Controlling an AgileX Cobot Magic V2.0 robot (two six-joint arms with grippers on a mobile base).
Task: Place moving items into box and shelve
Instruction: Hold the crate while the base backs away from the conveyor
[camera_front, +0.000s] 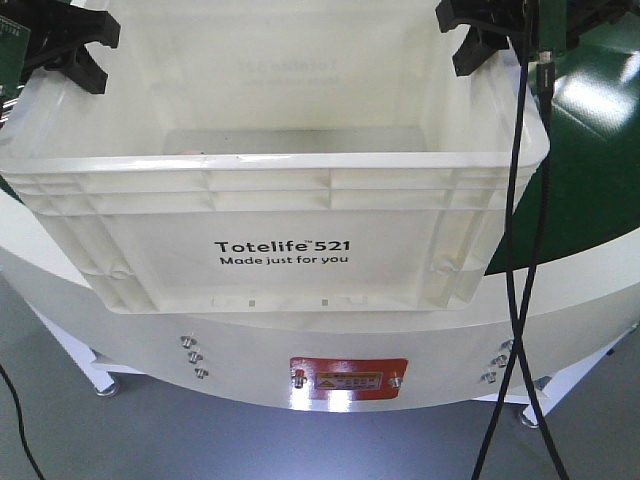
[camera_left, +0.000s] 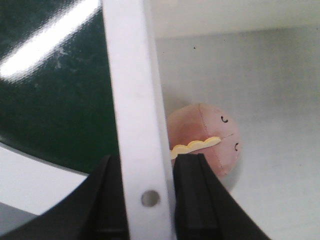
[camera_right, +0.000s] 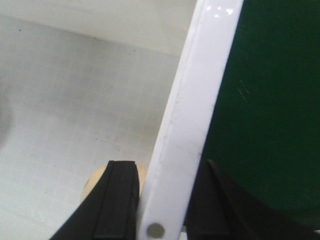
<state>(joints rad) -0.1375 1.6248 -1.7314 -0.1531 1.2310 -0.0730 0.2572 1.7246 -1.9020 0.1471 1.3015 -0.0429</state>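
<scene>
Both arms are on the box (camera_front: 280, 200) now, one at each end. The left fingers (camera_left: 195, 200) are clamped on the white rim, one finger outside and one inside the wall, the rim pinched between them. Same story opposite: the right fingers (camera_right: 117, 200) straddle the far rim and grip it tight, with the dark green surface (camera_right: 265, 100) beyond.

From the front, the crate sits square to the camera, "Totelife 521" print facing out, its near side jutting past the curved white edge of the surface. Whether it rests on the surface or hangs clear of it, I cannot tell.

Inside, the pink ball (camera_left: 202, 140) lies on the box floor, right beside the wall by the left fingers, showing a wavy yellow strip and small black marks. At the other end, a pale round ball (camera_right: 92, 182) peeks out behind the inner right finger, mostly hidden, also on the floor.

Black cables (camera_front: 520, 250) hang down at the right, in front of the crate's corner.
</scene>
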